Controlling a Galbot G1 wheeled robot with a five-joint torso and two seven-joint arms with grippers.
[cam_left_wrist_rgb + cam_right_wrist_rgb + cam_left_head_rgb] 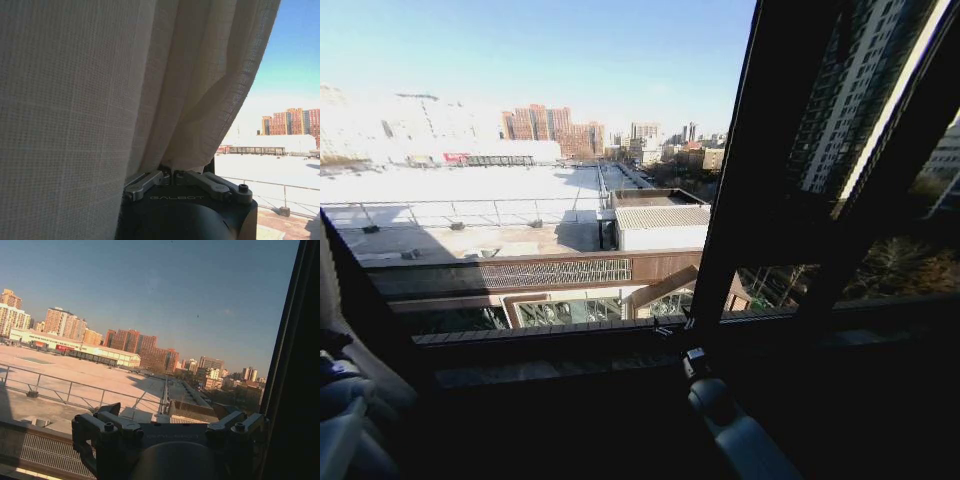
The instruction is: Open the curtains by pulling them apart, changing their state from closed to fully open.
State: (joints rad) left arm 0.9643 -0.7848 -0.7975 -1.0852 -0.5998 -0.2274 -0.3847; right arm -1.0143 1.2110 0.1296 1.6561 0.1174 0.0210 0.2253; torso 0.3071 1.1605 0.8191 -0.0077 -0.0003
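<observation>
While the left gripper (172,176) pinches the bunched cream woven curtain (100,90), the right gripper (170,432) hangs open; next, let go of the fabric and move away.

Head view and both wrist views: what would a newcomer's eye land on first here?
First the sunlit rooftops and city skyline through the bare window, split by the dark window frame right of centre. Next, the cream curtain, bunched in pleats with the left gripper shut on its fabric. The right gripper is open before clear glass, holding nothing.
</observation>
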